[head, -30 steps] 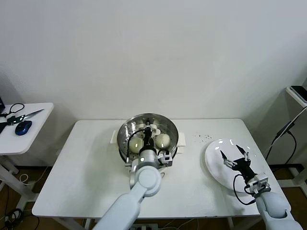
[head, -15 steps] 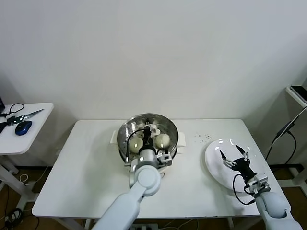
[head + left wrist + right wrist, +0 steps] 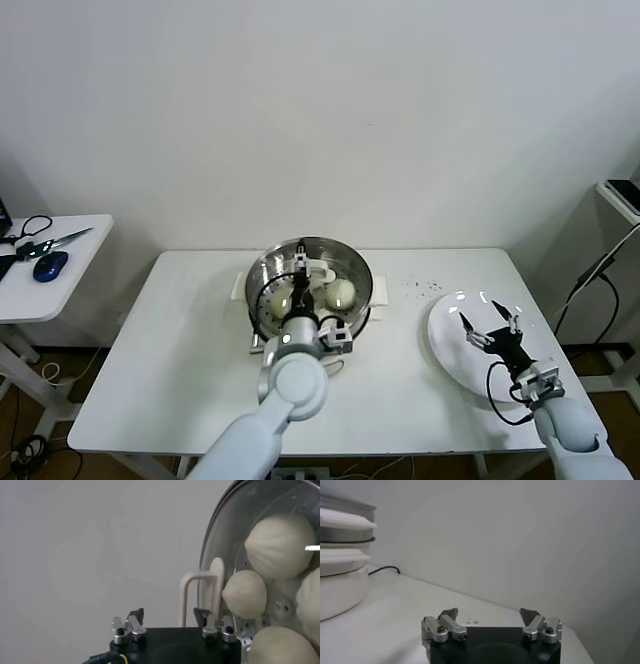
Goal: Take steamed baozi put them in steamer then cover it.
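Observation:
The steamer (image 3: 262, 275) stands at the table's back middle, and the glass cover (image 3: 345, 258) lies on it. Several steamed baozi (image 3: 341, 292) show through the glass. My left gripper (image 3: 298, 268) hovers over the cover, open, with the cream handle (image 3: 320, 272) just beside one finger. In the left wrist view the gripper (image 3: 168, 615) holds nothing; the handle (image 3: 216, 587) stands by one fingertip, and several baozi (image 3: 277, 544) lie under the cover (image 3: 215, 535). My right gripper (image 3: 487, 325) waits open over the white plate (image 3: 450, 350); the right wrist view shows it (image 3: 490, 614) with nothing in it.
The steamer's white base (image 3: 337, 587) shows far off in the right wrist view. A few dark specks (image 3: 425, 287) lie on the table (image 3: 180, 340) between steamer and plate. A side table (image 3: 60, 285) with a mouse and scissors stands to the left.
My left gripper's fingers have opened and let go of the cover's handle, and the left wrist has shifted slightly. The cover stays on the steamer. The right arm has not moved.

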`<control>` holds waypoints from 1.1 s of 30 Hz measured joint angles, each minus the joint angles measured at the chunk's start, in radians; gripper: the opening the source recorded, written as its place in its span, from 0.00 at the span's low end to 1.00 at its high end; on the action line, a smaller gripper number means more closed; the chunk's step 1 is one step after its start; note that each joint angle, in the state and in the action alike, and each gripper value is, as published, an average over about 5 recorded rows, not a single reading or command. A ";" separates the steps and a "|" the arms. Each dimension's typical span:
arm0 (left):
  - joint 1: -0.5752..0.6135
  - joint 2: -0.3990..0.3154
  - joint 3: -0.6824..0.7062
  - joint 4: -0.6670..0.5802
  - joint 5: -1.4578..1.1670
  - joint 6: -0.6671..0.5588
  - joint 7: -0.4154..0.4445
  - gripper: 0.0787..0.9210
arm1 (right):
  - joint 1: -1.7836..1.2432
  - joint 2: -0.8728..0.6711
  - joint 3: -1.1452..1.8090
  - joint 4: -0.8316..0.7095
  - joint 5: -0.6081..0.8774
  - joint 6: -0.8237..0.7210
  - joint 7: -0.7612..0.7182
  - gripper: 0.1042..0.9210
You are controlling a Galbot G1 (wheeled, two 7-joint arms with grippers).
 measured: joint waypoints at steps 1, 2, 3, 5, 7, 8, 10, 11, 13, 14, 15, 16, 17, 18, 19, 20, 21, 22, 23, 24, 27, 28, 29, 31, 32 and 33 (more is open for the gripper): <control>0.005 0.006 0.000 -0.012 -0.003 0.000 0.003 0.76 | 0.000 0.000 0.001 0.001 -0.001 -0.003 0.001 0.88; 0.011 0.011 -0.001 -0.024 -0.006 0.000 0.006 0.79 | 0.000 -0.001 0.002 0.002 -0.001 -0.006 0.002 0.88; 0.017 0.016 -0.002 -0.036 -0.010 0.000 0.009 0.82 | -0.001 -0.001 0.003 0.004 -0.001 -0.010 0.003 0.88; 0.032 0.028 -0.006 -0.062 -0.021 0.000 0.015 0.86 | -0.002 -0.003 0.005 0.009 -0.002 -0.019 0.007 0.88; 0.048 0.041 -0.010 -0.091 -0.033 0.000 0.021 0.88 | -0.003 -0.005 0.005 0.012 -0.003 -0.027 0.010 0.88; 0.057 0.049 -0.012 -0.105 -0.038 0.000 0.022 0.88 | -0.002 -0.006 0.006 0.013 -0.004 -0.031 0.011 0.88; 0.076 0.066 -0.018 -0.137 -0.049 0.000 0.023 0.88 | -0.002 -0.006 0.007 0.015 -0.006 -0.038 0.014 0.88; 0.087 0.074 -0.023 -0.153 -0.055 0.000 0.021 0.88 | -0.002 -0.005 0.008 0.016 -0.007 -0.041 0.015 0.88; 0.111 0.091 -0.036 -0.186 -0.068 0.000 0.014 0.88 | -0.002 -0.005 0.010 0.019 -0.007 -0.047 0.017 0.88; 0.123 0.099 -0.044 -0.203 -0.075 0.000 0.008 0.88 | -0.002 -0.005 0.011 0.020 -0.006 -0.049 0.018 0.88; 0.137 0.108 -0.054 -0.221 -0.084 0.000 0.001 0.88 | -0.003 -0.005 0.012 0.022 -0.004 -0.051 0.019 0.88; 0.152 0.117 -0.065 -0.239 -0.094 0.000 -0.008 0.88 | -0.004 -0.004 0.012 0.023 -0.001 -0.053 0.020 0.88; 0.166 0.125 -0.076 -0.256 -0.105 0.000 -0.018 0.88 | -0.005 -0.003 0.013 0.025 0.002 -0.054 0.021 0.88; 0.182 0.133 -0.090 -0.273 -0.119 0.000 -0.031 0.88 | -0.007 -0.001 0.014 0.028 0.005 -0.055 0.022 0.88; 0.197 0.141 -0.106 -0.289 -0.137 0.000 -0.047 0.88 | -0.010 0.001 0.015 0.031 0.008 -0.056 0.022 0.88; 0.213 0.148 -0.122 -0.304 -0.157 0.000 -0.064 0.88 | -0.013 0.003 0.016 0.034 0.011 -0.057 0.023 0.88; 0.230 0.155 -0.141 -0.317 -0.182 0.000 -0.085 0.88 | -0.016 0.004 0.018 0.038 0.014 -0.058 0.023 0.88; 0.248 0.160 -0.162 -0.329 -0.210 0.000 -0.107 0.88 | -0.019 0.006 0.019 0.041 0.016 -0.059 0.023 0.88; 0.266 0.164 -0.185 -0.339 -0.243 0.000 -0.130 0.88 | -0.022 0.008 0.021 0.044 0.018 -0.059 0.023 0.88; 0.285 0.168 -0.211 -0.349 -0.279 0.000 -0.154 0.88 | -0.025 0.010 0.022 0.047 0.019 -0.059 0.023 0.88; 0.347 0.170 -0.297 -0.374 -0.410 -0.001 -0.228 0.88 | -0.034 0.014 0.027 0.056 0.024 -0.060 0.021 0.88; 0.369 0.169 -0.327 -0.380 -0.457 -0.004 -0.252 0.88 | -0.038 0.014 0.029 0.060 0.026 -0.060 0.020 0.88; 0.392 0.167 -0.358 -0.386 -0.506 -0.009 -0.276 0.88 | -0.041 0.015 0.030 0.063 0.028 -0.060 0.019 0.88; 0.439 0.159 -0.422 -0.394 -0.604 -0.034 -0.317 0.88 | -0.047 0.017 0.033 0.068 0.030 -0.060 0.018 0.88; 0.462 0.153 -0.453 -0.396 -0.655 -0.055 -0.335 0.88 | -0.050 0.018 0.034 0.070 0.031 -0.059 0.017 0.88; 0.485 0.147 -0.485 -0.396 -0.705 -0.082 -0.351 0.88 | -0.053 0.020 0.035 0.073 0.033 -0.059 0.017 0.88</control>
